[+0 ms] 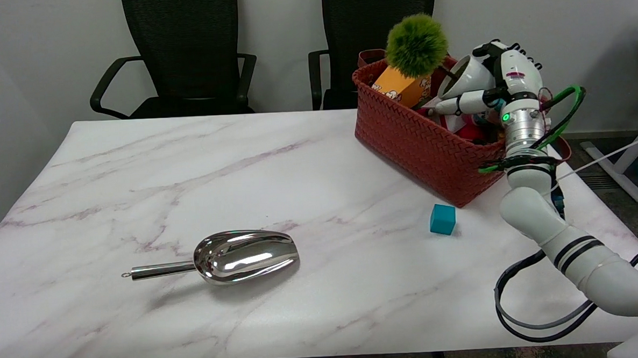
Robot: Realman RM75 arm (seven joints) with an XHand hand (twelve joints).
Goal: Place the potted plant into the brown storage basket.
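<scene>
The scoop is mirror-polished metal, lying at seven o'clock on the glossy, marble-veined bench. The basket at two o'clock is rough brown weave. The plant's ball looks fuzzy; its pot is smooth white.

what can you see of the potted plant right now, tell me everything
The potted plant is a fuzzy round green ball on a thin dark stem set in a white cone-shaped pot. It is tilted hard over, ball toward the picture's left and pot mouth facing that way too. The right hand holds the pot above the brown storage basket, the ball hanging over an orange box inside it.
</scene>
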